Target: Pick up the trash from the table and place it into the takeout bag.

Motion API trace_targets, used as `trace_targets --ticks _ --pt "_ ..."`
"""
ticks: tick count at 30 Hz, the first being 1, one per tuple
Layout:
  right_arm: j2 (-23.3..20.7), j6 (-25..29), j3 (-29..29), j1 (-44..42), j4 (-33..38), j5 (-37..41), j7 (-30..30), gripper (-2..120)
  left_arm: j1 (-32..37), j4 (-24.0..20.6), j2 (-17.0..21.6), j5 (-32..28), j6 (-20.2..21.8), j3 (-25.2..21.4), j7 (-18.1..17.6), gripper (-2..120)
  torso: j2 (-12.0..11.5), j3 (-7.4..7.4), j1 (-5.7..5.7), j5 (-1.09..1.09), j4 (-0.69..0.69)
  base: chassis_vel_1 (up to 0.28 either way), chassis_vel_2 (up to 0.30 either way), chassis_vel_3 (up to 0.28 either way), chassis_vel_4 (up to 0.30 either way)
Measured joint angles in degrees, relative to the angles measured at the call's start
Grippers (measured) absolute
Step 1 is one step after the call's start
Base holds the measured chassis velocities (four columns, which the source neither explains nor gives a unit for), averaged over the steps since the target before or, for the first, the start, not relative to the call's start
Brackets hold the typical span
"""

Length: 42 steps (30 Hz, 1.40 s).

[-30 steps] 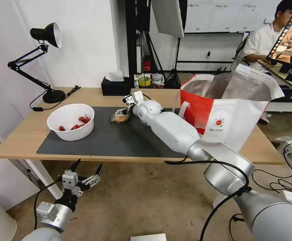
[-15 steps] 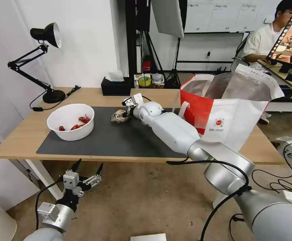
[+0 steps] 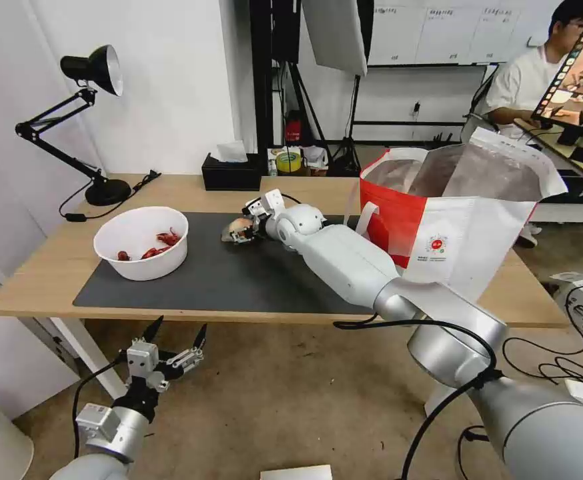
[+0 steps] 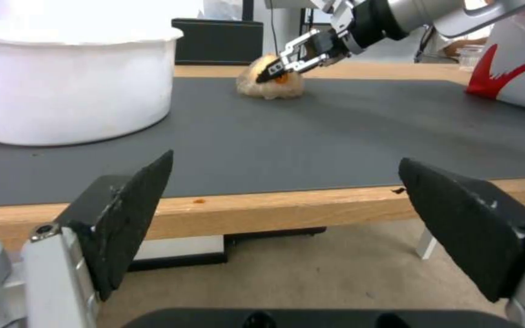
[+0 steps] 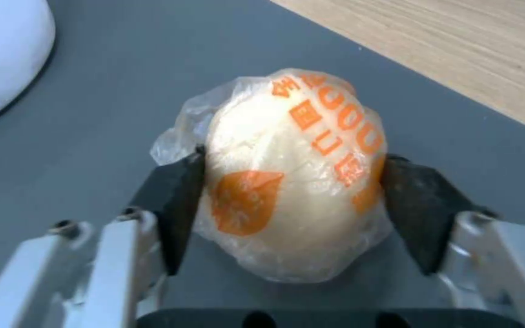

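Now right gripper (image 3: 239, 231) at mat (image 3: 225, 280) centre-rear, jaws closed around orange-printed plastic wad (image 5: 293, 177), pads touching both its sides; wad rests on mat. White bowl with crayfish shells (image 3: 142, 241) at 9 o'clock from wad, well apart. Takeout bag (image 3: 461, 213) upright at 3 o'clock on counter (image 3: 31, 280), mouth open. Left gripper (image 3: 171, 347) below counter front edge, jaws wide apart, holding nothing.

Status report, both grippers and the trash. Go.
Right gripper shut on plastic wad, wad on the mat. Left gripper open, parked below the table edge. Bowl untouched; path to takeout bag looks clear.
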Motion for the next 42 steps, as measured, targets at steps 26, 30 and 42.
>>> trace_targets --ticks 26,30,42 --pt "-0.61 -0.14 3.06 -2.31 3.23 0.72 3.80 3 0.62 -0.59 -0.10 0.10 -0.42 -0.14 -0.06 100 -0.01 0.01 0.01 -0.01 0.00 0.000 0.000 0.000 0.000" --pt "-3.42 -0.48 3.67 -4.38 11.47 1.98 7.45 3 1.05 -0.92 -0.06 0.07 -0.57 -0.44 -0.14 100 0.00 0.00 0.00 -0.01 0.00 0.000 0.000 0.000 0.000" --pt "-13.54 -0.58 2.47 -13.28 36.62 5.26 26.73 3 1.76 -1.59 -0.20 -0.11 -0.50 0.16 -0.20 100 0.00 0.00 0.00 0.01 -0.01 0.000 0.000 0.000 0.000"
